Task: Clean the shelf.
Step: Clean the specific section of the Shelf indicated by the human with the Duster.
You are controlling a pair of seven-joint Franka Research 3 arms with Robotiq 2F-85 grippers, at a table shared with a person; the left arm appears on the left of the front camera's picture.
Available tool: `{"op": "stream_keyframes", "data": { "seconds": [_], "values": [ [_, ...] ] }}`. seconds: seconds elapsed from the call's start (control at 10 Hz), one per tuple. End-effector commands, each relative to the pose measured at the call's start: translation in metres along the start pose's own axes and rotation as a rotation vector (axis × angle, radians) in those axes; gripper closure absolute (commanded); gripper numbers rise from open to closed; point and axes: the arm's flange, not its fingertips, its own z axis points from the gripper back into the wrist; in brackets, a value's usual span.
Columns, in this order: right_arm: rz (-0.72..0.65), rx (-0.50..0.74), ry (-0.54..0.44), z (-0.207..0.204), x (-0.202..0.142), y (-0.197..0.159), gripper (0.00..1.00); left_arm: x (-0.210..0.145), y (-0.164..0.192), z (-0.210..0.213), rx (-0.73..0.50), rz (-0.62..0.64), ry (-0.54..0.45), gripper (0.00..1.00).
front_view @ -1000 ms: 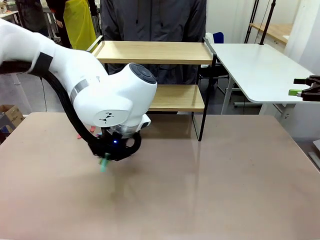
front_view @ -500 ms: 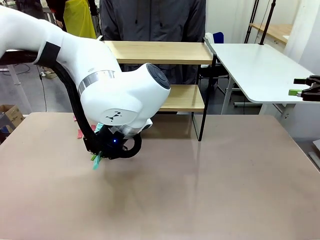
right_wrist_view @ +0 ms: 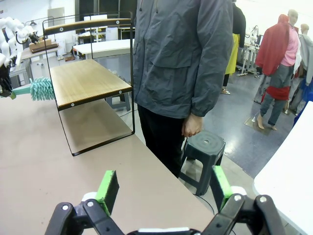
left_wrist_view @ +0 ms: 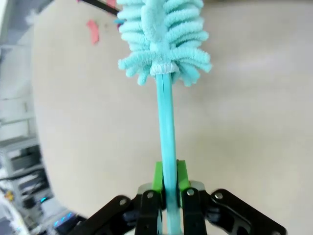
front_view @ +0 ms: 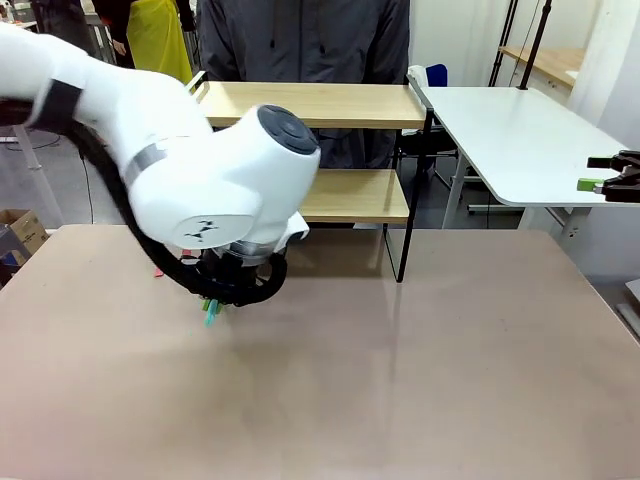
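Observation:
The shelf [front_view: 318, 104] stands at the table's far edge, two light wooden boards in a thin black frame; the right wrist view shows the shelf [right_wrist_view: 83, 81] from its end. My left gripper [front_view: 214, 304] hangs low over the table's left-centre, in front of the shelf and apart from it. In the left wrist view, the left gripper [left_wrist_view: 168, 183] is shut on the teal handle of a fluffy teal duster [left_wrist_view: 164, 39], whose head points away over the tabletop. The duster [right_wrist_view: 41, 89] is lower than the upper board. My right gripper [front_view: 597, 172] waits open far right, jaws wide in its own view [right_wrist_view: 164, 188].
A person in a dark grey jacket [right_wrist_view: 181, 63] stands behind the shelf, hands down. Small red scraps [left_wrist_view: 92, 30] lie on the beige table [front_view: 430, 360] left of the duster. A white side table [front_view: 510, 140] adjoins at the right, and a grey stool [right_wrist_view: 203, 147] stands by the person.
My left arm swung slightly right and then back left, its wrist turning, with the duster still held low over the table. The right arm has not moved.

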Motion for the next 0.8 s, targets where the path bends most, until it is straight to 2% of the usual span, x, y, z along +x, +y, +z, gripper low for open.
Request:
{"op": "stream_keyframes", "data": {
  "seconds": [0.0,0.2,0.5,0.7],
  "values": [
    [-0.006,-0.012,0.023,-0.001,0.006,-0.001,0.0,-0.021,0.038,0.002,-0.149,-0.109,-0.032,0.87],
    [-0.006,-0.012,0.023,-0.001,0.006,-0.001,0.0,-0.025,0.052,0.005,-0.34,-0.284,-0.077,0.87],
    [-0.006,-0.012,0.023,-0.001,0.006,-0.001,0.0,-0.034,0.083,0.003,-0.503,-0.524,-0.065,0.87],
    [-0.006,-0.012,0.023,-0.001,0.006,-0.001,0.0,-0.037,0.103,0.001,-0.588,-0.591,-0.029,0.87]
  ]
}}
